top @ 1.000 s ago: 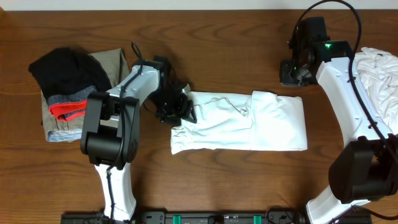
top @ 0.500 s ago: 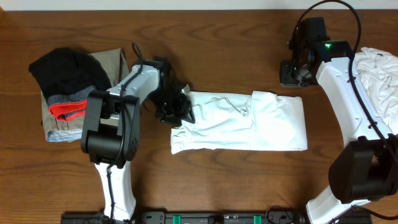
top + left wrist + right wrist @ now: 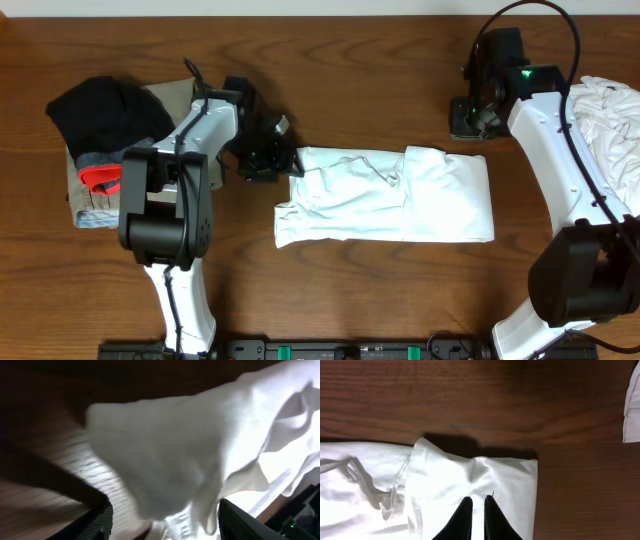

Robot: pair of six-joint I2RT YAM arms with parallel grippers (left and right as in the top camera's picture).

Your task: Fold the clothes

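Overhead, I see the white garment [image 3: 400, 195] lying as a long folded band on the table [image 3: 350, 60], with my left gripper [image 3: 266, 158] at its left end. On the left wrist view the jaws stand wide and the cloth is loose between them, unpinched. On the right wrist view the right gripper [image 3: 478, 502] is closed and empty above the band's right end. I judge the crosswise fold is next: pinch this end and carry it over.

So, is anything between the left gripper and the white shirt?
Nothing visible. The left gripper sits right at the left edge of the white shirt, jaws apart. The pile of other clothes lies on the gripper's far side, out of the way.
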